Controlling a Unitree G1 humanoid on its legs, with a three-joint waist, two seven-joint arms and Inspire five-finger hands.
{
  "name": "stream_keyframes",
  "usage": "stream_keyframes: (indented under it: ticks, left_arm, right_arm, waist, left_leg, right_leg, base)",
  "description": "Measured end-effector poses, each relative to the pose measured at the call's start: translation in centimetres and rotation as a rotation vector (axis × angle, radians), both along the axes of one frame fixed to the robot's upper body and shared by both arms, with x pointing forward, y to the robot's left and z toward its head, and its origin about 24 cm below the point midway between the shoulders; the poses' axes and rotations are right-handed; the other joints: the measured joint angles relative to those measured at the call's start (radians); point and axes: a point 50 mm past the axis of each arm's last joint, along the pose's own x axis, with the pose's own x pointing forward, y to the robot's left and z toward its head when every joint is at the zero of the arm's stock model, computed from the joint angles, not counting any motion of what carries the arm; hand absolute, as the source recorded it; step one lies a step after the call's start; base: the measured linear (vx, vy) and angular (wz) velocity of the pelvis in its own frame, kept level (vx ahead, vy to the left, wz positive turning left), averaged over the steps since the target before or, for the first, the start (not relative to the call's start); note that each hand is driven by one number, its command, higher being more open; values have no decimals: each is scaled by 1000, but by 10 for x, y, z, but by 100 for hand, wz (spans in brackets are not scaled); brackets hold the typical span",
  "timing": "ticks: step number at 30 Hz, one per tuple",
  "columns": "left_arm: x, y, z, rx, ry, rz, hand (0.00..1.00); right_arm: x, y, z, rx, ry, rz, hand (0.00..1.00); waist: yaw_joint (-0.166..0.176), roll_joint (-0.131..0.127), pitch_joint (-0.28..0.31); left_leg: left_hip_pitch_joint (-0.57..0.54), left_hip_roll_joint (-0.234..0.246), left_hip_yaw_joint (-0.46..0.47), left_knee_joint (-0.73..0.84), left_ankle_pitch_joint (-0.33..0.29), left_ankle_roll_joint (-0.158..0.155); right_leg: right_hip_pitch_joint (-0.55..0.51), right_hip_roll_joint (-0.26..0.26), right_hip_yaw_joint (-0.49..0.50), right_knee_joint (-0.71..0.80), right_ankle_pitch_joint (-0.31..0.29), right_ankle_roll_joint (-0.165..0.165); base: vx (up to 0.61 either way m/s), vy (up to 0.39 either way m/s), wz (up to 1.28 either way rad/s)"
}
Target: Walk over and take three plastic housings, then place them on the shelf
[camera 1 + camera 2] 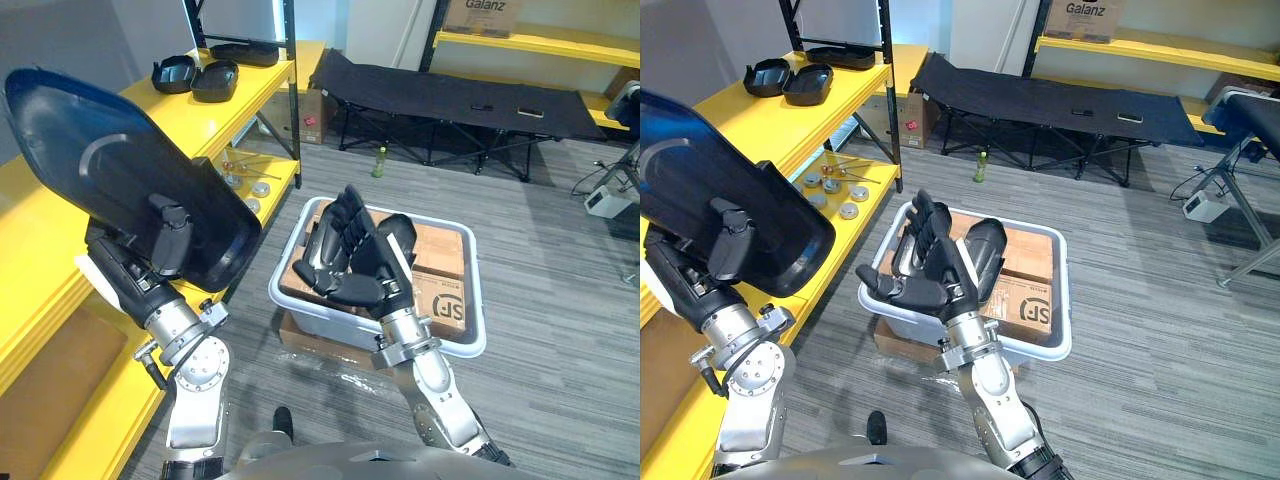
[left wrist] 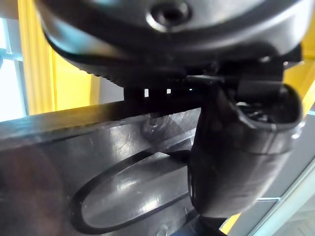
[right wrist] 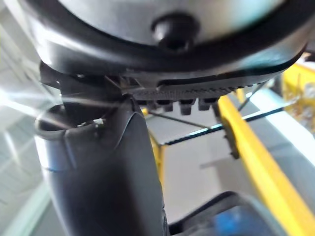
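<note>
Yellow shelf (image 1: pixel 260 85) edge close: left hand (image 1: pixel 125 272) thumb-pinches housing (image 1: pixel 110 175) (right hand (image 1: pixel 352 262) splayed, empty); shallow pinch could drop it.

housing (image 1: pixel 100 180): dark glossy plastic, faintly scratched
shelf (image 1: pixel 265 80): smooth yellow paint
bin (image 1: pixel 478 300): smooth pale plastic
boxes (image 1: pixel 440 250): matt cardboard

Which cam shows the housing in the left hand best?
Left eye view: the housing shows almost whole, the left hand pinching its edge. Right eye view crops it; left wrist view gives a close patch.
</note>
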Motion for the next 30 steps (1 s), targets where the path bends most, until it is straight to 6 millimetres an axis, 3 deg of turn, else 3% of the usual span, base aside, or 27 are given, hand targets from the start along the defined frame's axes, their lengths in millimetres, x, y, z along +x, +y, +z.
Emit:
stream_keyframes:
  ticks: [3, 4, 9, 13, 19, 25, 26, 28, 29, 30]
  left_arm:
    - [0, 0, 1, 6, -28, -19, 0]
    - [-1, -2, 3, 16, -55, -57, 0]
    - [-13, 0, -3, 1, -72, -156, 0]
    - [-23, 7, -13, -40, -22, -177, 0]
    - [-28, 20, -15, -57, -15, -157, 0]
    - [-31, 18, -16, -32, 6, -192, 0]
    - [-35, 18, -16, -22, 17, -203, 0]
    - [-35, 17, -15, -7, 18, -231, 0]
    - [-33, 14, -14, 12, 22, -291, 0]
    - [-33, 13, -14, 18, 24, -309, 0]
  right_arm:
    - [-1, -20, -2, 5, 16, -96, 100]
    - [-4, -36, -14, -60, 86, -168, 100]
    - [-29, -78, -73, -243, 400, -304, 100]
    - [-37, -96, -82, -261, 465, -394, 100]
    - [-18, -89, -68, -251, 363, -352, 100]
    - [4, -49, -57, -354, 261, -171, 100]
    - [5, -40, -57, -383, 251, -137, 100]
    - [5, -39, -57, -415, 248, -139, 100]
    - [7, -51, -57, -445, 254, -183, 100]
    - [7, -56, -57, -461, 254, -207, 100]
  waist:
    - [-18, -1, 0]
    - [-21, -2, 1]
    - [-42, 4, 5]
    - [-55, 13, 10]
    - [-31, 7, 14]
    - [25, 1, 29]
    - [33, 3, 32]
    - [37, 3, 41]
    - [22, 13, 54]
    - [23, 23, 59]
  left_leg:
    - [5, 3, 15, -3, -4, 2]
    - [3, 4, 26, -4, -5, 3]
    - [5, 10, 64, -4, -14, -2]
    - [5, 14, 73, -3, -15, -2]
    - [5, 21, 46, 0, -14, -4]
    - [-10, 11, -87, 0, 6, -11]
    - [-42, 10, -105, -3, 2, 1]
    - [-76, 22, -30, 11, -23, 33]
    - [-124, 49, 95, 56, -41, 53]
    - [-138, 58, 134, 66, -41, 53]
  right_leg:
    - [-6, -1, 16, 4, -2, -1]
    - [-18, -2, 27, 9, -3, -1]
    - [-41, 0, 67, 10, -2, -3]
    - [-48, 2, 76, 9, -2, -3]
    - [-27, 15, 50, 8, 3, 0]
    - [46, 26, -87, 9, -23, -8]
    - [57, 29, -148, 19, -34, -7]
    - [70, 30, -228, 18, -35, -6]
    - [87, 29, -332, 20, -35, -6]
    - [89, 28, -359, 25, -38, -1]
  base:
    - [-4, 6, -19]
    - [-4, 14, -20]
    - [20, 5, -23]
    - [36, -9, -10]
    - [37, -26, 12]
    - [-8, -49, 71]
    - [-41, -56, 99]
    - [-62, -43, 163]
    - [-52, 3, 207]
    - [-64, 80, 219]
